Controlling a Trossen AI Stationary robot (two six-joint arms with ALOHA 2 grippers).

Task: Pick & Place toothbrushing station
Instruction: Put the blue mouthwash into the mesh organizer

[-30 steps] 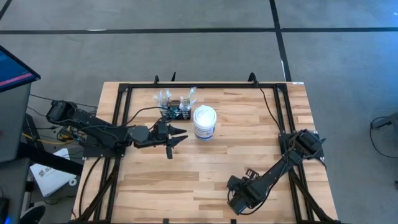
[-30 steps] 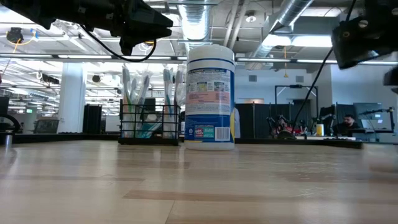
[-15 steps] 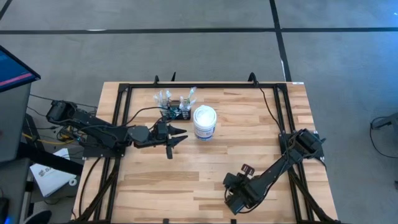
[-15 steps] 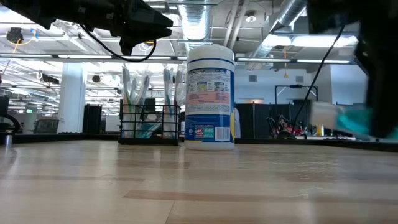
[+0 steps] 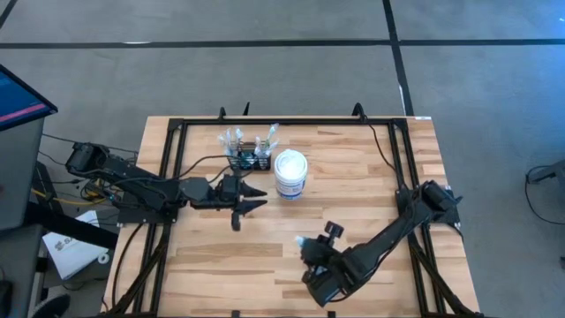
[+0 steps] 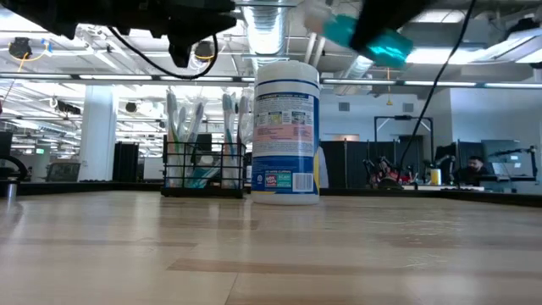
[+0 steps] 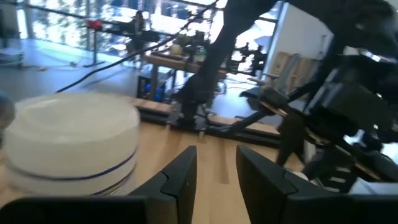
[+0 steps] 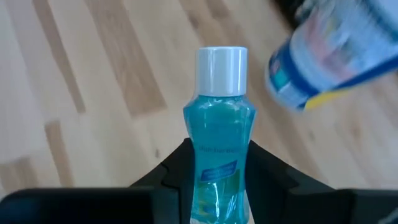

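The toothbrushing station [image 5: 248,159], a small black wire-mesh rack with toothbrushes standing in it, rests on its base at the table's far middle; it also shows in the low view [image 6: 203,168]. A round white tub [image 5: 290,173] stands right of it. My left gripper [image 5: 255,198] is open and empty, hovering just near of the rack. My right gripper [image 5: 311,249] is shut on a teal mouthwash bottle [image 8: 215,158] with a white cap [image 8: 222,67], in the air over the table's near middle. My right gripper pinches the bottle's lower body [image 8: 214,180] between its two fingers [image 8: 176,169], one on each side. The fingers lie along the bottle, whose capped end sticks out past them toward the table's left. The bottle is lifted clear and tilted, cap end higher [image 6: 318,15].
A black metal frame [image 5: 291,122] runs around the table's edges. Bare wood lies across the near half between the two arms [image 5: 221,256]. The tub stands between the rack and the right arm.
My right gripper has risen and swung toward the table's left and far side with the teal bottle, which is now high above the table. My left gripper has shifted slightly toward the near edge.
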